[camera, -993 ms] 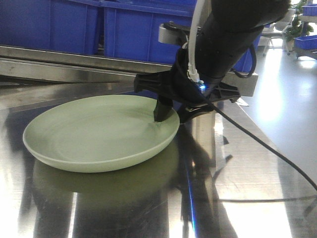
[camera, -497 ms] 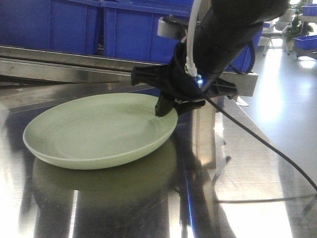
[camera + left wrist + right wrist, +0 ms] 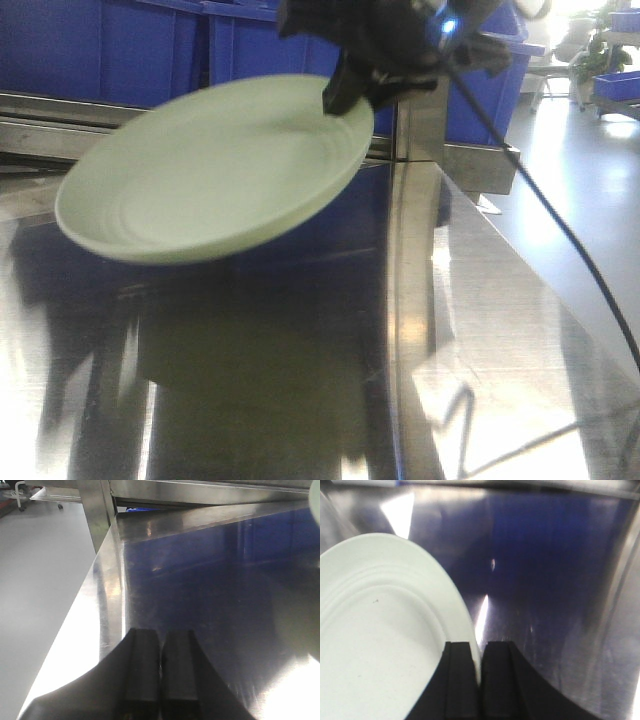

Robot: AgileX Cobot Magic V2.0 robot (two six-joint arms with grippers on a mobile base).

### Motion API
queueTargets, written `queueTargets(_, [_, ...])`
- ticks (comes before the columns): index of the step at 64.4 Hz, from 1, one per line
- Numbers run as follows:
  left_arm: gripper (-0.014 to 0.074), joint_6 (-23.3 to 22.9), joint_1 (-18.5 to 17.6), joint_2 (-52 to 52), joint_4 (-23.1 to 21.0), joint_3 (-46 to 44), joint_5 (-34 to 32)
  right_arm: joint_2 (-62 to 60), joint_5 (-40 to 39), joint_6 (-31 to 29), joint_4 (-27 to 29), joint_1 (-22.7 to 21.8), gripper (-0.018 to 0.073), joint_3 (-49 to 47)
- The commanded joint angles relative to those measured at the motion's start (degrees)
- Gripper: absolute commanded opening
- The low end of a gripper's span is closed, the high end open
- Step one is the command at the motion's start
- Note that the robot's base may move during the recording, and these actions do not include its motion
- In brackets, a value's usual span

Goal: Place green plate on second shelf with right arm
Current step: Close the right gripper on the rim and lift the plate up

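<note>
The pale green plate (image 3: 215,170) hangs tilted in the air above the steel table (image 3: 480,330), its left side lower. My right gripper (image 3: 345,95) is shut on its right rim, at the top of the front view, with a blue light and a black cable trailing down. In the right wrist view the plate (image 3: 375,630) fills the left side and its rim passes between the two dark fingers of the right gripper (image 3: 479,657). My left gripper (image 3: 160,650) is shut and empty, low over the table's left edge. A pale sliver of the plate (image 3: 316,505) shows at the far right.
Blue crates (image 3: 120,50) stand on a steel shelf rail (image 3: 60,125) behind the table. A steel upright post (image 3: 420,120) rises at the table's back right. The table's right edge drops to a grey floor (image 3: 590,200). A steel post (image 3: 95,510) stands at the left corner.
My right gripper has lifted the plate off the table and carried it up and slightly back; it now hangs tilted. The left gripper has no earlier frame.
</note>
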Motion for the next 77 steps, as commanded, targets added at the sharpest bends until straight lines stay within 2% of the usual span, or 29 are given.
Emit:
queueTargets(1, [0.0125,-0.3,0.0,-1.4,0.1,2.4,-3.6,-5.7,-3.8,-0.1,-0.6,-1.2,0.0055,-1.1])
queueTargets(19, [0.0125,-0.3,0.0,-1.4,0.1,2.4,-3.6,-15.4,-2.8,-0.1,-0.6,-7.0,0.0055,5.3])
queueTargets(43, [0.0125,-0.3,0.0,-1.4,0.1,2.4,-3.6,-32.3,-3.6,-0.1,-1.5,-15.5,0.0055,20.3])
queueTargets(58, [0.0125,-0.3,0.0,-1.4,0.1,2.4,-3.6,-43.2,-5.9,-0.1,-2.6,-18.3,0.0055,29.1])
queueTargets(77, [0.0125,-0.3,0.0,-1.4,0.1,2.4,-3.6,-54.2,-6.1,-0.1,-2.6,-18.9,0.0055,40.4])
